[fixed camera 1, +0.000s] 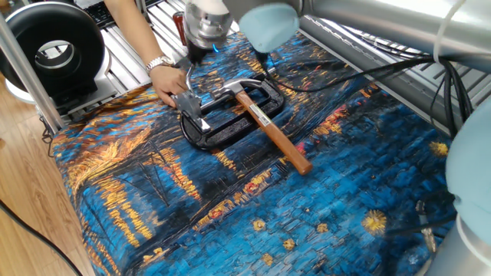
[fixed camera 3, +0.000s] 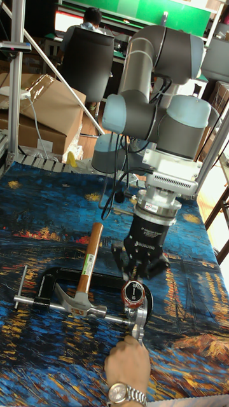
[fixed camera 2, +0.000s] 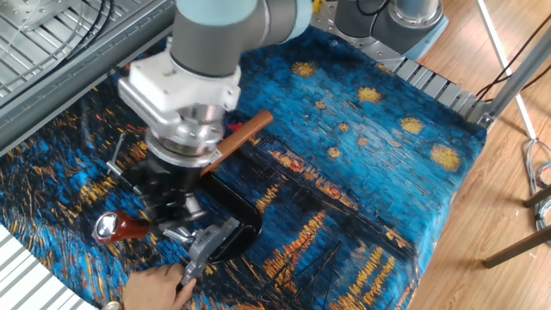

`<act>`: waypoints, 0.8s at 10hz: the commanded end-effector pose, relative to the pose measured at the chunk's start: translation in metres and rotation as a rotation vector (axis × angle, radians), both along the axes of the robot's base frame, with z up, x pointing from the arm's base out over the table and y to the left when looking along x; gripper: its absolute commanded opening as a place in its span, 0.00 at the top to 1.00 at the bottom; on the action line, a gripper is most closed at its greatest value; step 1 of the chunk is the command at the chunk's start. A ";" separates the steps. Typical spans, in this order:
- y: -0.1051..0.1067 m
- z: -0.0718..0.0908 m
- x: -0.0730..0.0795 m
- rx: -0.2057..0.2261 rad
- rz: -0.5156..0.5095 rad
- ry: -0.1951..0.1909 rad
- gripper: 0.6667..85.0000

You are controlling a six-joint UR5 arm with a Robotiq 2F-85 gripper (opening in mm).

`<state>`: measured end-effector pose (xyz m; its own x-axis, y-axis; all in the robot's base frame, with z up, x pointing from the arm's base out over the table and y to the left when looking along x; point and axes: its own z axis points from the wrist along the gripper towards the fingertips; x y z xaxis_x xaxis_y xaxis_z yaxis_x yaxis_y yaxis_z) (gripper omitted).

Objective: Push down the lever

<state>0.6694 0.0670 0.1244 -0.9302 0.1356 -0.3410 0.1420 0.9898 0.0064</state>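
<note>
**Red-tipped lever beside the gripper: press in hand**

Red rubber caps the lever (fixed camera 3: 134, 294), a thin bent rod that rises from a silver bracket (fixed camera 2: 209, 244) at the near-left end of the black base (fixed camera 1: 230, 123) in the one fixed view. The gripper (fixed camera 3: 141, 266) stands right beside the capped end, fingers pointing down. In the tall view the dark fingers (fixed camera 3: 127, 261) sit just behind and above the cap; whether they touch it cannot be told. The other fixed view shows the cap (fixed camera 2: 116, 228) poking out left of the gripper body, with the rod passing beneath it. Whether the jaws are apart or together, I cannot tell.

A person's hand (fixed camera 1: 167, 80) grips the bracket and appears to steady it. A hammer (fixed camera 1: 268, 126) lies across the base, its head near the bracket and its wooden handle running toward the near right.

Judged step: the arm is at or near the start of the push, with the lever standing raised. The next move is a mostly level one beside the capped end, staying clear of the steadying hand and the hammer head.
</note>
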 end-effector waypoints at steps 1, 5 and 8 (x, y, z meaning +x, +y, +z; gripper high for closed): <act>-0.002 -0.003 -0.033 -0.008 -0.034 0.057 0.99; 0.013 0.023 -0.005 -0.003 0.095 -0.045 0.77; 0.005 0.039 0.040 -0.087 0.203 -0.203 0.68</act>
<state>0.6813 0.0753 0.1478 -0.9018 0.0003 -0.4322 0.0140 0.9995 -0.0285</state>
